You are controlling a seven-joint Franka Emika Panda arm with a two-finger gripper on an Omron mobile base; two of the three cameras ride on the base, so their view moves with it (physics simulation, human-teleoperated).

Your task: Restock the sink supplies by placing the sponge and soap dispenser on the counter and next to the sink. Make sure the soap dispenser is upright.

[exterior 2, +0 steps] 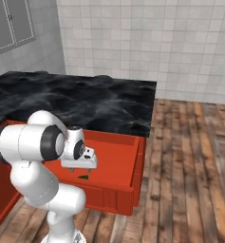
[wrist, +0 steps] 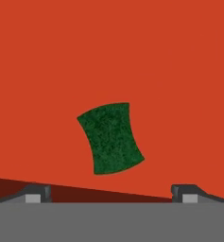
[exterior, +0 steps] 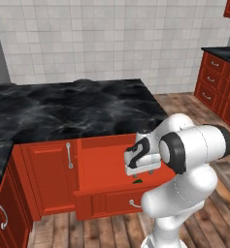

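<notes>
Gripper jaws wide, empty, poised above sponge. Sponge green side up, flat on floor of open red drawer, well below island slab. Risk: fingertips sliding off the thin block, or clipping the drawer wall.

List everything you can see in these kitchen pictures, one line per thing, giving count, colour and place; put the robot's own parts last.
sponge: one, green face up, flat on the drawer floor, below the gripper.
drawer: one, red, pulled open under the island slab.
island slab: one, black marble with white veins, over red cabinets.
cabinet handles: silver, on the red cabinet fronts.
side counter: one, black top on red drawers, far right.
wall: pale tiles, behind the island.
floor: brown wood planks.
arm: one, white with dark joints, in front of the drawer.
gripper: one, jaws open, over the drawer, holding nothing.
</notes>
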